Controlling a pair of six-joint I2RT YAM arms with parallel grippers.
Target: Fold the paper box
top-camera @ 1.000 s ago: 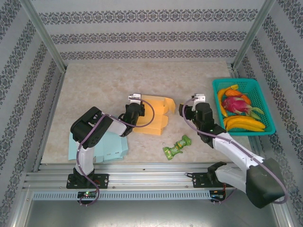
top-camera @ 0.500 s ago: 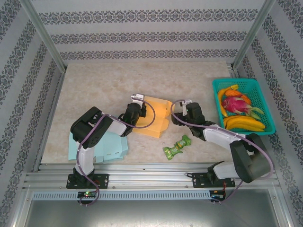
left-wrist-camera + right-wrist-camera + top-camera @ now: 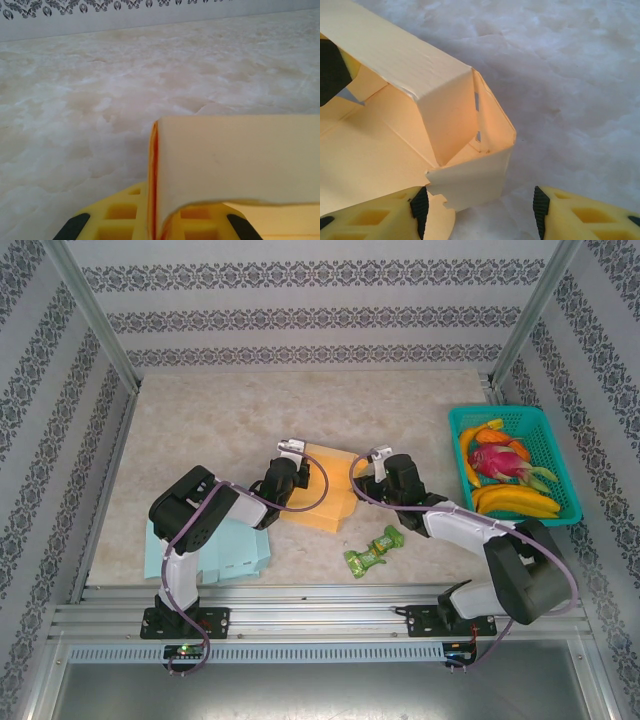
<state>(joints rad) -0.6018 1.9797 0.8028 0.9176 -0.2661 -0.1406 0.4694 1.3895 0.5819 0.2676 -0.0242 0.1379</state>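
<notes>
Mid-fold on paper box, lying mid-desk between both hands. Pinching its left edge flap with left hand, clenched tight on the sheet per wrist view. Hovering right hand at the box's right corner, fingers apart, grasping nothing. From right wrist: raised corner wall dead ahead, in the gap, biased toward the left finger, with bare desk ahead of the other. Probably closing on that corner wall next; needs a small sideways shift to centre it. Nearer for this corner: right hand. Risk: crushing the tab.
</notes>
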